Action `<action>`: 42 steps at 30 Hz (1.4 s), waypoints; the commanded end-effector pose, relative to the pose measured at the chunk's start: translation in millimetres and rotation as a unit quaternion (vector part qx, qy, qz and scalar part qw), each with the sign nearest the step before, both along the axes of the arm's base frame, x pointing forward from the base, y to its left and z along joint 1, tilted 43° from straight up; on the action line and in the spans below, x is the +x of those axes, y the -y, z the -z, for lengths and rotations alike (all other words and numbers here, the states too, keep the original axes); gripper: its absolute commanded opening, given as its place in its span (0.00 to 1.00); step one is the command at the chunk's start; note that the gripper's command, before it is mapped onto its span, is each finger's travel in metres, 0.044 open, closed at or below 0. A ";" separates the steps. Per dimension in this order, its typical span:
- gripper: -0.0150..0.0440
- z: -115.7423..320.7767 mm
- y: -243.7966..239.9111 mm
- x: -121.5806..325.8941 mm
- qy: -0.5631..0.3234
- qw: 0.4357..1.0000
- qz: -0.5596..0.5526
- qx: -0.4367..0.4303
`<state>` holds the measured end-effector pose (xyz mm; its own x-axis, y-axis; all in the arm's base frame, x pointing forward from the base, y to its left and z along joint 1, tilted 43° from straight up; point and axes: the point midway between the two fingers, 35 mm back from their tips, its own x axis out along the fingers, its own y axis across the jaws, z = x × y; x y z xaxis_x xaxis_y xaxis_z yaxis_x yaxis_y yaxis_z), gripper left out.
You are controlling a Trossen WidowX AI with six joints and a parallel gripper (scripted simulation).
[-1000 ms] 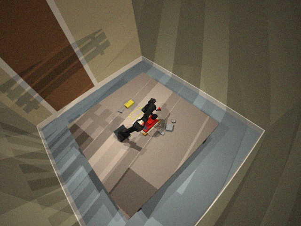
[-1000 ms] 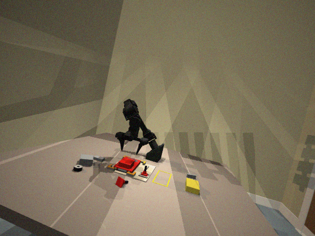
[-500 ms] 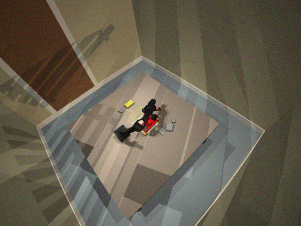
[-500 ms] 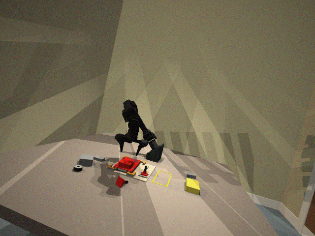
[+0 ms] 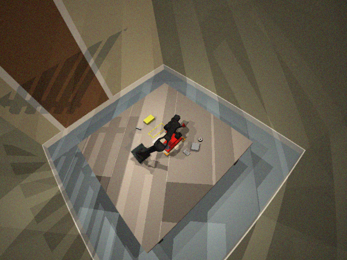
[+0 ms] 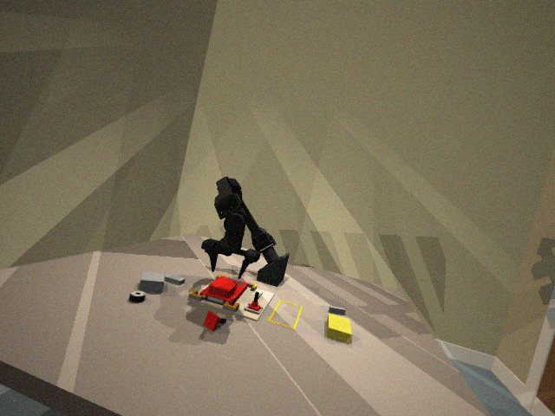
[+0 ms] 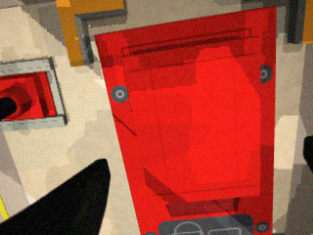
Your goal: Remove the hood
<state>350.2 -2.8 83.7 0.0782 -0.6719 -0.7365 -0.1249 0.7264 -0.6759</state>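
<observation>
The toy car (image 5: 173, 142) (image 6: 222, 286) (image 7: 215, 127) is a red body with a raised block, round grey fasteners and a grey panel at one end. Which part is its hood I cannot tell for certain. It lies on a cream board (image 7: 88, 142) between orange corner brackets (image 6: 231, 306) (image 7: 93, 6). A small red part with a black knob (image 6: 255, 305) (image 7: 36, 93) sits in a grey frame beside it. The marked area (image 5: 154, 128) (image 6: 298, 317) is a yellow outline with nothing inside. My gripper (image 6: 226, 274) (image 7: 203, 157) is open and empty above the car, its fingers wide apart.
A red wedge (image 5: 183, 124) (image 6: 212, 321) with a black knob lies near the car. Two grey blocks (image 5: 195, 146) (image 6: 152, 282) and a black wheel (image 5: 200, 139) (image 6: 137, 295) lie at one side. A yellow block (image 5: 148, 119) (image 6: 339, 327) and a small grey piece (image 5: 138, 128) lie beyond the marked area.
</observation>
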 end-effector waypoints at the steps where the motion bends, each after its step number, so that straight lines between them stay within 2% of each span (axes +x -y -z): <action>1: 1.00 3.2 2.9 -1.0 -0.003 1.000 -0.002 -0.004; 42: 1.00 21.8 21.3 0.2 -0.003 1.000 -0.002 -0.005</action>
